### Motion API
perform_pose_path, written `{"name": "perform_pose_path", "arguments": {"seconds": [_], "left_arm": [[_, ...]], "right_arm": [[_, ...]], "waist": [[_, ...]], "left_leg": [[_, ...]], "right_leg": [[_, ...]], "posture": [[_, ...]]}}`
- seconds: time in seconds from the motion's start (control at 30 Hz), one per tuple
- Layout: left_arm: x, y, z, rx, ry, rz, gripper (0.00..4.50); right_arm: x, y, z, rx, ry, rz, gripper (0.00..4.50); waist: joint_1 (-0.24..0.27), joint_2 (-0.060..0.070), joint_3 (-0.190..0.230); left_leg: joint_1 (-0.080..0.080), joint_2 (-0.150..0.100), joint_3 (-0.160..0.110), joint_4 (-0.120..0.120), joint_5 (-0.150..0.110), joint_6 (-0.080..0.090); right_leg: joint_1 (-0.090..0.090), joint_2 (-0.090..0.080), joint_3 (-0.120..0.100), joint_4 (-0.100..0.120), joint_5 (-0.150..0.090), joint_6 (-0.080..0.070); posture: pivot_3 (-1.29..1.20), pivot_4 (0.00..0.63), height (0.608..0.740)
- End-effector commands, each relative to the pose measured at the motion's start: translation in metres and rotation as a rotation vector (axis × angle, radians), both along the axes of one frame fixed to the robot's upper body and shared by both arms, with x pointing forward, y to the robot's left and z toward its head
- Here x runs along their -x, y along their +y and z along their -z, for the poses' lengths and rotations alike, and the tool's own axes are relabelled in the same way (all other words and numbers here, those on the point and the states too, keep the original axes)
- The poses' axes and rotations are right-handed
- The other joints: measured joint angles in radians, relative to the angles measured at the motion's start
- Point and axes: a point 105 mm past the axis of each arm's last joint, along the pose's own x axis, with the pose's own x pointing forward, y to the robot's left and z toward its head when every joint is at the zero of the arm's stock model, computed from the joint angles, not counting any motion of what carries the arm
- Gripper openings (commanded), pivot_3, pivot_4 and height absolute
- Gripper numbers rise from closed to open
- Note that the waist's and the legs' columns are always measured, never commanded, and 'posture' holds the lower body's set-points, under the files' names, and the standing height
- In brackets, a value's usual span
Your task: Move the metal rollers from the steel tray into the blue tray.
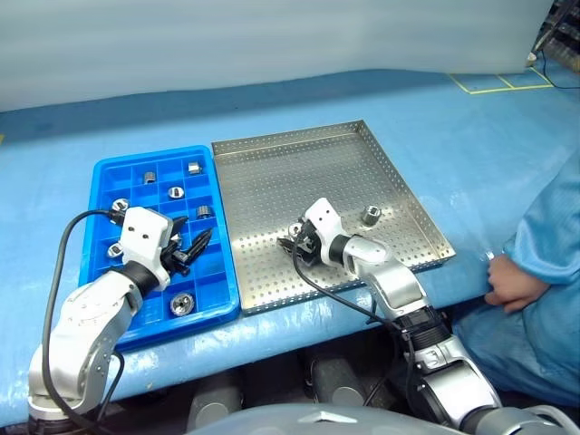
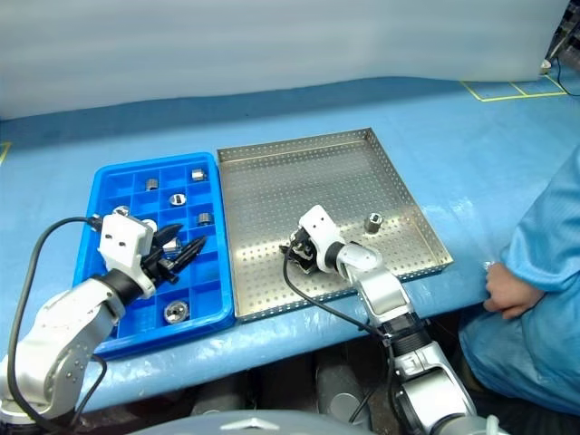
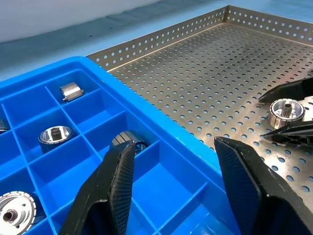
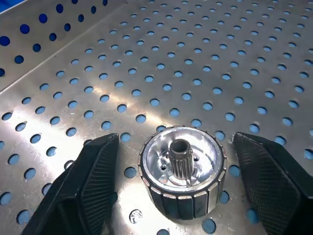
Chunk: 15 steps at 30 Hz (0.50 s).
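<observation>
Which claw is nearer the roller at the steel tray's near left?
Right. The right claw straddles that roller, fingers open on either side; the left claw hovers over the blue tray.

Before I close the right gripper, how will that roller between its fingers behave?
The roller looks like rigid solid metal, so probably heavy for its size and unyielding. It stands on its flat end on the steel tray, so unlikely to roll unless tipped. The ribbed rim should help the right gripper hold, though polished metal may slip.
</observation>
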Motion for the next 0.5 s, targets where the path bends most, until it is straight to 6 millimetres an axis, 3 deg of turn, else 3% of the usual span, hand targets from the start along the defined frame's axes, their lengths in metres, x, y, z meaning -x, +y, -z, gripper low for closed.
{"name": "perform_pose_path", "arguments": {"seconds": [0.03,0.13,0.27,0.33,0.5], "left_arm": [[0.003,0.002,-0.010,-0.013,-0.039,-0.008,2.81],[0.004,0.005,-0.010,-0.017,-0.038,-0.022,2.81],[0.005,0.008,-0.009,-0.018,-0.034,-0.036,2.81],[0.009,0.016,-0.009,-0.041,-0.035,-0.071,2.81],[0.019,0.065,-0.007,-0.163,0.002,-0.300,2.81]], "right_arm": [[0.004,0.006,-0.007,-0.007,-0.019,-0.027,2.82],[0.003,0.008,-0.012,0.000,-0.043,-0.032,1.87],[0.002,0.010,-0.018,-0.004,-0.061,-0.029,1.81],[0.003,0.018,-0.032,-0.016,-0.110,-0.061,1.75],[0.017,0.058,-0.082,-0.131,-0.223,-0.205,1.75]], "waist": [[0.000,0.000,0.000],[0.000,0.000,0.000],[0.002,0.000,0.000],[0.002,0.000,0.000],[0.002,0.000,0.000]], "left_leg": [[0.000,0.000,0.000,0.000,0.000,0.000],[0.000,0.000,0.000,0.002,0.000,0.000],[0.000,0.000,0.000,0.002,0.000,0.000],[0.000,0.000,0.000,0.002,0.000,0.000],[-0.001,0.002,0.000,0.002,0.000,0.000]], "right_leg": [[0.000,0.000,0.000,0.000,0.000,0.000],[0.001,0.000,0.000,0.000,0.000,0.000],[0.001,0.000,0.000,0.000,0.001,-0.001],[0.000,0.000,0.000,0.000,0.001,-0.001],[-0.002,0.002,0.000,0.001,0.001,-0.001]], "posture": [[-0.05,0.150,0.740],[-0.05,0.150,0.740],[-0.04,0.150,0.740],[-0.03,0.150,0.740],[0.00,0.150,0.740]]}}
